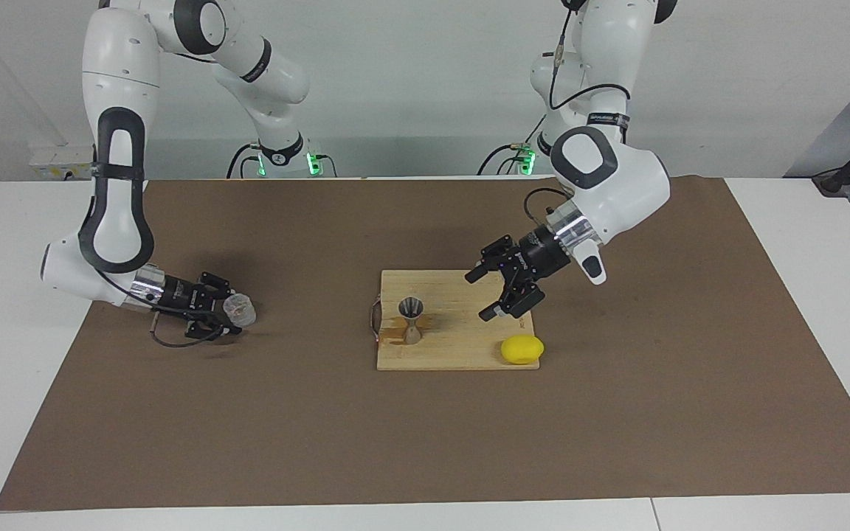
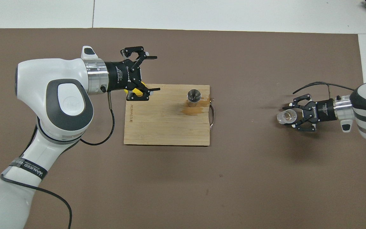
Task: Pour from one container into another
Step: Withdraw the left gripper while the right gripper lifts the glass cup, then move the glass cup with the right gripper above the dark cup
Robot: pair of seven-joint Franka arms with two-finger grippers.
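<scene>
A: Where's the glass (image 1: 239, 310)?

B: Left-middle of the facing view, right-middle of the overhead. It sits on the brown mat (image 1: 425, 442), well apart from the board, at the right arm's end of the counter (image 1: 801, 221).

A: Right hand (image 1: 229, 318)?

B: Down low at the glass, hand slanted down toward the mat. Fingers sit on either side of the glass; can't tell if they're pressing it.

A: And the metal measuring cup (image 1: 412, 319)?

B: Centre of the facing view, upright on the wooden board (image 1: 454, 346), near the board edge w/ the wire handle (image 2: 212, 116). There's a darker wet-looking patch on the wood beside its base.

A: Left hand (image 1: 490, 295)?

B: Right of centre in the facing view, upper left-centre in the overhead. It's up over the board's corner, fingers spread wide, nothing in them. That arm's moving.

A: Anything else?

B: A lemon (image 1: 522, 349) on the board's corner, lower right of the measuring cup in the facing view. In the overhead it's mostly hidden under the left hand.
</scene>
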